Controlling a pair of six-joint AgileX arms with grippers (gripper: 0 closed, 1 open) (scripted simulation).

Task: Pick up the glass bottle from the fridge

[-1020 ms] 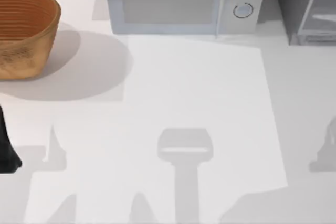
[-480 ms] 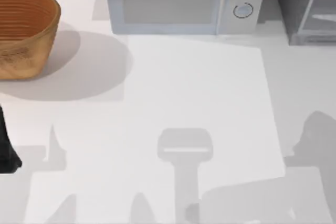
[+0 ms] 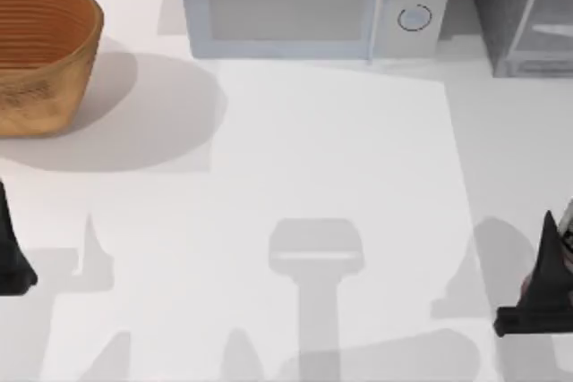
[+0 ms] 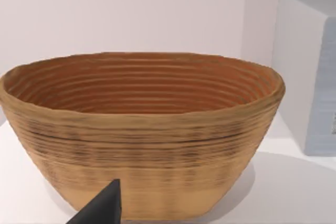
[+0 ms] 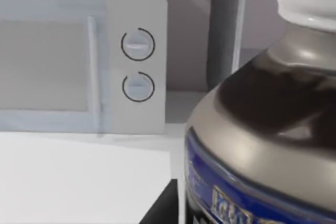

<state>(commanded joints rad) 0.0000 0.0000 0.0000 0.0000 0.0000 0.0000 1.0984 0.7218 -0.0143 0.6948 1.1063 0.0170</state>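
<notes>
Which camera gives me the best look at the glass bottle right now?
The right wrist view: the glass bottle looms close there, with its white cap, dark shoulder and blue label band plain. The top view gives no clear sight of it; the right claw sits at the table's right edge. The left wrist view faces the basket.

glass bottle (image 5: 262, 129) cut off close-up, fridge (image 3: 524, 11) — cropped at top view's right edge

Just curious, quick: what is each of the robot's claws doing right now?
Left gripper: parked at the table's left edge, facing the basket.
Right gripper: at the table's right edge, with the glass bottle close against it.
</notes>
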